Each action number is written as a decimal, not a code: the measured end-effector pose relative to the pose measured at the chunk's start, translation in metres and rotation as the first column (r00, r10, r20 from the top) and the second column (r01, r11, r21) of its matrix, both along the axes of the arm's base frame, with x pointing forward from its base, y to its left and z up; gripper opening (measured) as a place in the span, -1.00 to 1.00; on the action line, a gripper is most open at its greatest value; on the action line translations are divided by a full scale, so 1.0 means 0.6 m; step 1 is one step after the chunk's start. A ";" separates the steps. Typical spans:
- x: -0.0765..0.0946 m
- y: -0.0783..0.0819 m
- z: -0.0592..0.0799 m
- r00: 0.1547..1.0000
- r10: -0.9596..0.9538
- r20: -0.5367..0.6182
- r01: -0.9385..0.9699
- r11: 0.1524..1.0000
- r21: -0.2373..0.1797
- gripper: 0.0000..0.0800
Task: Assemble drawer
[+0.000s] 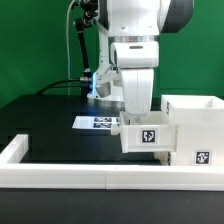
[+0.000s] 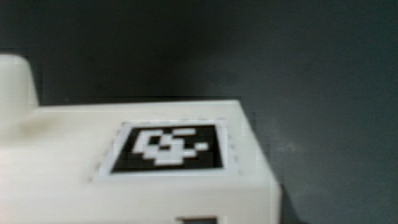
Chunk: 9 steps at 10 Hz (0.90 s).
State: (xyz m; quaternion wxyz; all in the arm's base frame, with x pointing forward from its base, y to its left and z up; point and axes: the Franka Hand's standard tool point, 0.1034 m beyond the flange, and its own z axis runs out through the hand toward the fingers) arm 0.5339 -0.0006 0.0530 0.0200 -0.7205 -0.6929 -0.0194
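The drawer (image 1: 147, 136), a small low white box with a black-and-white tag on its side, sits against the taller white housing (image 1: 196, 122) at the exterior view's right. My gripper (image 1: 136, 116) comes straight down onto the drawer's upper edge and appears shut on its wall. The fingertips are hidden by the hand and the drawer. In the wrist view the drawer (image 2: 71, 160) fills the lower left, very close and blurred, with its tag (image 2: 167, 146) facing the camera. The dark table lies beyond its edge.
The long white border rail (image 1: 90, 177) runs along the front and turns up at the exterior view's left (image 1: 18, 150). The marker board (image 1: 97, 122) lies flat behind the drawer. A lamp stand and cables (image 1: 78, 60) stand at the back.
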 end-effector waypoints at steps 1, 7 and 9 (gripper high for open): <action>0.000 0.000 0.000 1.000 0.000 0.000 0.000 1.000 0.000 -0.89; -0.001 -0.004 -0.001 1.000 0.019 0.001 -0.019 1.000 -0.001 -0.89; 0.005 0.002 0.002 1.000 0.029 0.002 -0.029 1.000 -0.008 -0.89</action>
